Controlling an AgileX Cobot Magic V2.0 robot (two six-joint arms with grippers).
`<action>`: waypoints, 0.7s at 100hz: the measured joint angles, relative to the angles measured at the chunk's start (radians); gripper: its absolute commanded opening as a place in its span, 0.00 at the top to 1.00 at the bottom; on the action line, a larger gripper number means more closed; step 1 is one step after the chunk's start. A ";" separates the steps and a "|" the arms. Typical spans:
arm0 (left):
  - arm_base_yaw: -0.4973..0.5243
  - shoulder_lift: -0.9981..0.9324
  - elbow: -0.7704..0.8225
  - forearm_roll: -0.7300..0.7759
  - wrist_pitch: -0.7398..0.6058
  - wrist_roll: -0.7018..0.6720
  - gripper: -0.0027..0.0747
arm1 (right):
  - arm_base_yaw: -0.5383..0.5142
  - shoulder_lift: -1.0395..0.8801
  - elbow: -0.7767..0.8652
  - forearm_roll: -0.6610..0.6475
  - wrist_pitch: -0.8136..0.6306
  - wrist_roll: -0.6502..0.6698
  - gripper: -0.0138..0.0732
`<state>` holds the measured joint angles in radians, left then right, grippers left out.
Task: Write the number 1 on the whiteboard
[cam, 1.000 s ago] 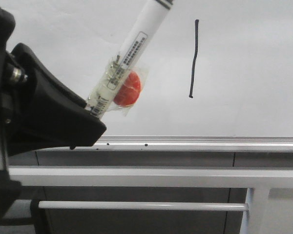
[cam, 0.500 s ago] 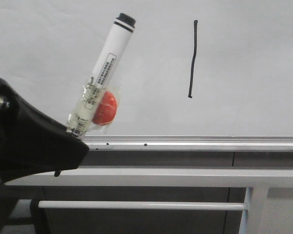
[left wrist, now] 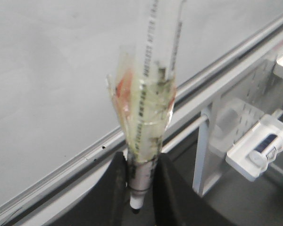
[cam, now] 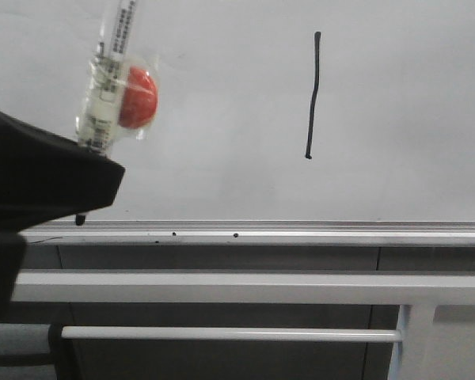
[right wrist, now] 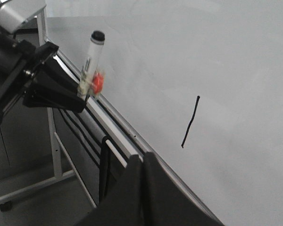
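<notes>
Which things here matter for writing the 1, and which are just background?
Job:
whiteboard
number 1, already drawn
marker, clamped in left gripper

Background:
red object taped to the marker
grey bars under the board
right gripper, holding nothing

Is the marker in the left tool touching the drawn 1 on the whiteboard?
Apart. In the front view bare whiteboard separates the marker in the left tool from the number 1.

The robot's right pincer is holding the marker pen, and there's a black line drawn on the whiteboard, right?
Not quite: the left pincer holds the marker pen, as the left wrist view shows. The black line is on the whiteboard.
</notes>
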<state>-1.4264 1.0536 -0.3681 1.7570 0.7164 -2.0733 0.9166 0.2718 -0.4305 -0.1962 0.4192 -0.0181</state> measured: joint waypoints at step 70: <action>-0.086 0.000 0.096 0.027 0.240 -0.435 0.99 | 0.000 -0.004 0.127 0.000 -0.086 0.041 0.91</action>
<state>-1.5129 1.0536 -0.2721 1.7839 0.9567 -2.5081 0.9166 0.2676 -0.3030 -0.1959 0.3329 0.0230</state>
